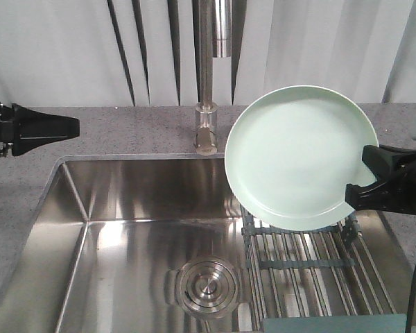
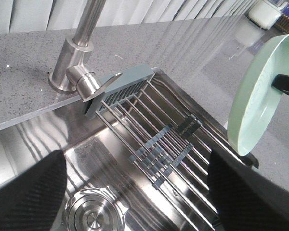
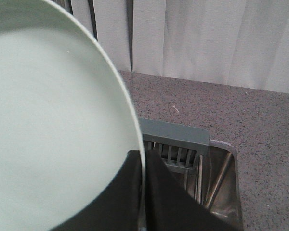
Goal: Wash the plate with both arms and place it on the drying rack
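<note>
**Plate held on edge over the rack**

The plate (image 1: 298, 156) stands nearly upright, its hollow face toward the front camera, over the far end of the rack (image 1: 298, 257) and just right of the faucet (image 1: 208, 104). Its lower edge overlaps the rack's farther middle crossbar in the front view; whether it touches the rods cannot be told. In the left wrist view it appears almost edge-on, leaning a little, above the right side of the rack.

The right gripper (image 1: 366, 179) is clamped on the plate's lower right rim. In the right wrist view one black finger lies on each face, with the rim between them.

The left gripper (image 1: 62, 127) hangs over the counter (image 1: 125, 125) at the far left, well apart from the plate and holding nothing. Its fingers (image 2: 29, 192) sit at opposite lower corners of its own wrist view, spread wide.

The rack lies flat across the right half of the sink (image 1: 125, 201). The round drain (image 1: 206, 284) sits just left of it in the basin floor. A pale pleated curtain (image 1: 319, 41) hangs behind the counter.
</note>
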